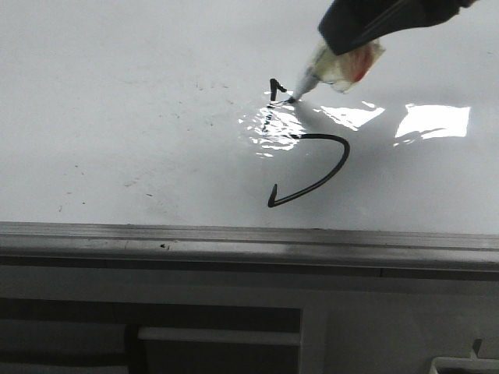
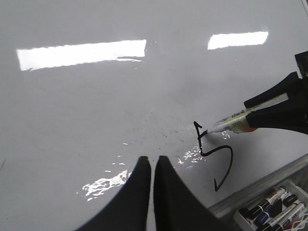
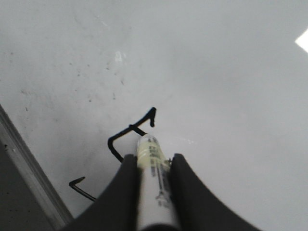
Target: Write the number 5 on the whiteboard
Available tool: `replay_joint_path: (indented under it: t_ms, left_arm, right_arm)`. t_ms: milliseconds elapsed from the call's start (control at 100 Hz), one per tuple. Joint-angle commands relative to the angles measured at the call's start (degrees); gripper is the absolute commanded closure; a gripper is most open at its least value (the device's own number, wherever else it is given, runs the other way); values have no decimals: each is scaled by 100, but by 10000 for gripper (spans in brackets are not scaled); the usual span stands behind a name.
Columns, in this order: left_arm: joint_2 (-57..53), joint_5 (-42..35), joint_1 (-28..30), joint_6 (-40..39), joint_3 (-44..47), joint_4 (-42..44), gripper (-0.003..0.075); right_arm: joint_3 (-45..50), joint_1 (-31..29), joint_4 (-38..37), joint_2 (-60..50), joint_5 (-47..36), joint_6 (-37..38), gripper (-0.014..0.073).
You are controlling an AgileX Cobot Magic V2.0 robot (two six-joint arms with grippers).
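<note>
Right gripper (image 3: 153,192) clamped on the marker (image 1: 331,70), tip touching the number 5 (image 1: 300,156) near the whiteboard's (image 1: 117,117) front frame edge, left gripper (image 2: 153,192) pressed closed on nothing; glossy, slick board, so light pressure, mid-barrel hold looks right.

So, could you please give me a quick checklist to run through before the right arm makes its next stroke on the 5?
1. Marker held between the right gripper fingers: ok.
2. Marker tip at the start of the top stroke of the number 5: ok.
3. Tip actually touching the whiteboard: ok, it meets the line on the board.
4. Vertical and curved belly already drawn: ok.
5. Top stroke complete: not ok, only a short tick shows.
6. Left gripper shut and clear of the figure: ok.
</note>
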Motion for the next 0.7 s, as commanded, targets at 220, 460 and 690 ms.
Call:
replay_joint_path:
  t_ms: [220, 460, 690]
  left_arm:
    - [7, -433, 19, -11, -154, -63, 740]
    - [7, -414, 19, -11, -154, -63, 738]
    - [122, 263, -39, 333, -253, -83, 404]
  right_arm:
    - [-116, -96, -539, -553, 1109, 208, 657]
    - [-116, 94, -501, -768, 187, 208, 657]
    - [-116, 1143, -487, -921, -508, 195, 657]
